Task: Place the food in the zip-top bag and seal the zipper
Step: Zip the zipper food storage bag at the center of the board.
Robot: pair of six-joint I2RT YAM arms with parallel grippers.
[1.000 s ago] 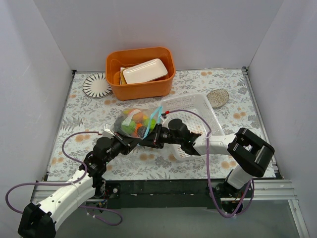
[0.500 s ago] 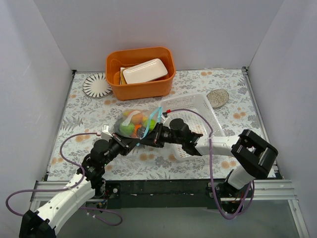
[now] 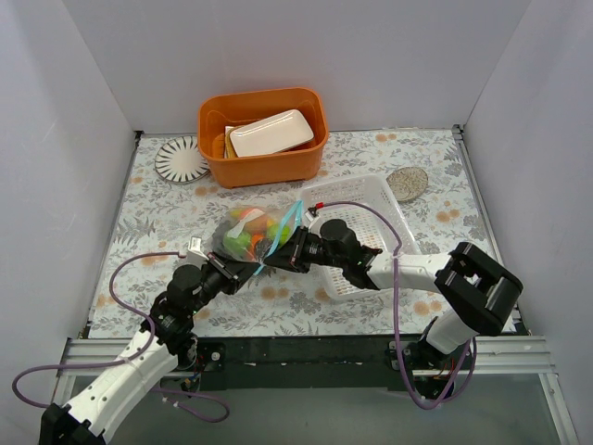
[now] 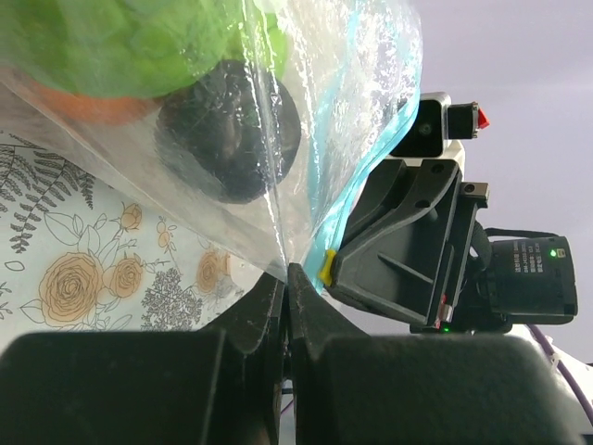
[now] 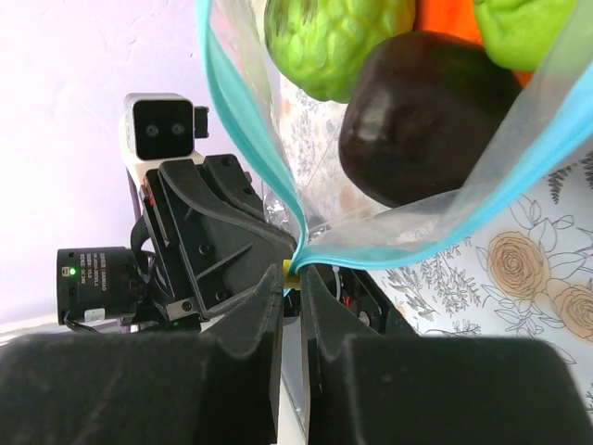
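**A:** How do the two tools stand?

**B:** The left tool (image 4: 285,276) has its jaws pressed together on a corner of the clear zip-top bag (image 3: 227,234). The right tool (image 5: 292,274) meets it almost nose to nose. Its jaws are narrow and pinch the end of the teal-blue zipper (image 5: 243,130), and a small yellow tab (image 4: 326,269) shows right at the pinch.

**A:** And where is the bag?

**B:** It spreads away from both tools, toward the far side of the flower-patterned table (image 3: 157,232). It bulges near the middle of the table. Whether it rests on the cloth or hangs just above it cannot be told. The zipper runs up the bag's right edge as a bright curved line, and its two strips stand apart near the right tool.

**A:** Where is the food?

**B:** The food (image 3: 255,227) is inside the bag. The right wrist view shows a dark plum (image 5: 422,111) pressed against the plastic. A bumpy green piece lies beside it, with a smooth green lime (image 5: 523,28) and a bit of orange (image 5: 449,14) above.

**A:** What surrounds them?

**B:** A white perforated basket (image 3: 375,209) sits just right of the bag, partly under the right arm. Behind the bag is an orange bin (image 3: 306,158) holding a white dish (image 3: 271,133). A round patterned plate (image 3: 181,159) lies left of the bin. A small bowl (image 3: 407,183) with grainy contents sits beyond the basket.
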